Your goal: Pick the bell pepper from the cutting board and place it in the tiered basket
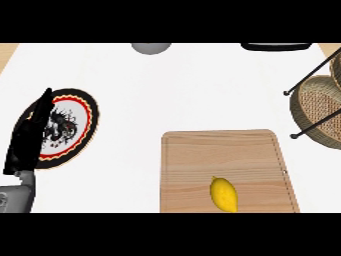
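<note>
- A wooden cutting board (221, 165) lies at the lower centre of the white counter (202, 85).
- A yellow bell pepper (224, 194) rests on the board's near part.
- The wicker tiered basket (326, 112) stands at the right edge, well apart from the pepper.
- The left hand (30, 135) stands open, fingers up, over a patterned plate (73, 125).
- A grey round object (151, 47), perhaps a bowl, sits at the far edge.

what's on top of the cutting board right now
Only a yellow bell pepper lies on the cutting board, near its lower edge. The rest of the board's top shows bare wood. The board's lowest part runs out of view.
</note>
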You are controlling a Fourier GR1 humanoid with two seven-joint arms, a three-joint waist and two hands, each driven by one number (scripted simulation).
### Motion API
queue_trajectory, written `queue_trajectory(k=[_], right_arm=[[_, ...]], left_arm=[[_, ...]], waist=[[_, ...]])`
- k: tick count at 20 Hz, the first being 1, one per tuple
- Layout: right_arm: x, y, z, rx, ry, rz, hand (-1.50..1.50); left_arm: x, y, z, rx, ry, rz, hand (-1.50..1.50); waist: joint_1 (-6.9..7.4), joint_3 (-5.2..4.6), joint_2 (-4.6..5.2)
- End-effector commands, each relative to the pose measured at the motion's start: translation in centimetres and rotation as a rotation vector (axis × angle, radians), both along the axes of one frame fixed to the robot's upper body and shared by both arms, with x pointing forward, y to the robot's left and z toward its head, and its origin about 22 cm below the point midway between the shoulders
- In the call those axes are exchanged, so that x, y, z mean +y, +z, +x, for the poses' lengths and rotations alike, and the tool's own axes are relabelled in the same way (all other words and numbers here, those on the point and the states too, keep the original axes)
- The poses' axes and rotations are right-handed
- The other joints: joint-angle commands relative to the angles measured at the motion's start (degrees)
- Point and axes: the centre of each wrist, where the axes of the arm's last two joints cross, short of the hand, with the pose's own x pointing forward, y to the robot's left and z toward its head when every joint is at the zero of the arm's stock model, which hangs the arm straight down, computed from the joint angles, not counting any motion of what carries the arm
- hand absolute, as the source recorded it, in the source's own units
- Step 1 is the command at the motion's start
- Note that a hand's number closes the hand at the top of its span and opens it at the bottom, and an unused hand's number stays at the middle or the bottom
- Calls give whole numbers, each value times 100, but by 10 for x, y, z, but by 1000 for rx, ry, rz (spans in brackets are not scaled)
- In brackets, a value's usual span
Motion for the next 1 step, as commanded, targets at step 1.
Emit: queue_trajectory(k=[1], right_arm=[[-33,-10,-56,-63,1,46,-150]], left_arm=[[5,5,-17,4,-8,-5,0]], waist=[[57,6,-5]])
